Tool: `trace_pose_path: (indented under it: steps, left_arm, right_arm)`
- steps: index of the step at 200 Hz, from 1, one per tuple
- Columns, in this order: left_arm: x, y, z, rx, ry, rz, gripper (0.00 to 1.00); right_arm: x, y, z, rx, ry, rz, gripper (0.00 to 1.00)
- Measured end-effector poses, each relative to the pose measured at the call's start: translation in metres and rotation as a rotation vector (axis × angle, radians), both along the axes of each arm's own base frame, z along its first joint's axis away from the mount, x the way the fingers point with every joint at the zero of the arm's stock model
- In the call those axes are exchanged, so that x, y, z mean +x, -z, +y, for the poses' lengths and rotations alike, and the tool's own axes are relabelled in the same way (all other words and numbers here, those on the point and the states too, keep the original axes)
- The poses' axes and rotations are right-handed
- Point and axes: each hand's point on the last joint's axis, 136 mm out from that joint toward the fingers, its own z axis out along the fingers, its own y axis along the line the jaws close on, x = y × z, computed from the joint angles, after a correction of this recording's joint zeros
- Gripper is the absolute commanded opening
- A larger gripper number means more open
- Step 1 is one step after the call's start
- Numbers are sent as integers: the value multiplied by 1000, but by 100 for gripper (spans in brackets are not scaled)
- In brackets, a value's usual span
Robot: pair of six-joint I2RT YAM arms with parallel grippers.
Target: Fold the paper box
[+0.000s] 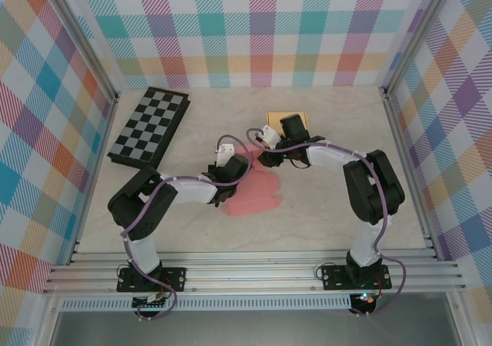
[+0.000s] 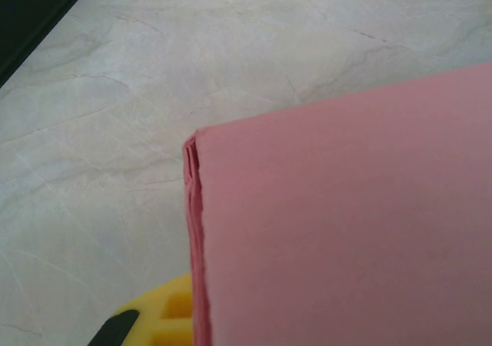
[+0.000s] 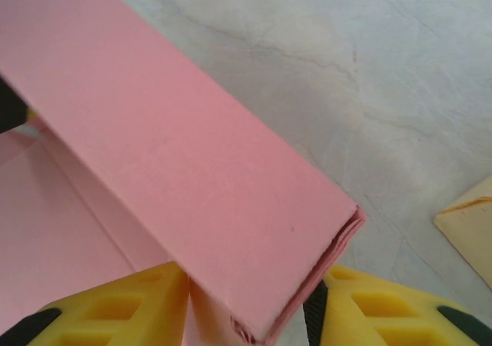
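- Yellow fingers [image 3: 115,307] of the right gripper [image 3: 250,323] are closest to the wrist camera. Its jaws are partly open around a raised, folded wall of the pink paper box [image 3: 192,177], with one finger on each side of it.
- Seen from above, the paper box [image 1: 254,192] lies on the tabletop [image 1: 346,207] near the middle, between the two arms.
- The left gripper [image 1: 233,173] meets the box at its far left edge. Its jaws are narrow and pinch a layered wall of paper. One yellow finger [image 2: 161,319] shows just beside the layered edge; the other is hidden behind the paper.
- A checkerboard [image 1: 148,128] lies well apart at the far left.
- A tan card [image 1: 275,118] lies just behind the right gripper.
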Motion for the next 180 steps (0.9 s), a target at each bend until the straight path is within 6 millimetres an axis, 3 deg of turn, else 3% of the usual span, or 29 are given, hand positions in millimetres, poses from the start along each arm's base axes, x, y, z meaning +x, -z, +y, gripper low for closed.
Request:
trace_pose_path:
  steps: [57, 102, 180]
  left_arm:
    - [2, -6, -7, -6, -26, 76, 5]
    - [2, -6, -14, -38, -49, 127, 5]
    - [-2, -2, -28, -125, -36, 187, 5]
  right_arm:
    - [14, 6, -4, -36, 202, -46, 31]
    - [20, 8, -18, -108, 443, -72, 31]
    - [20, 10, -44, -176, 855, 62, 30]
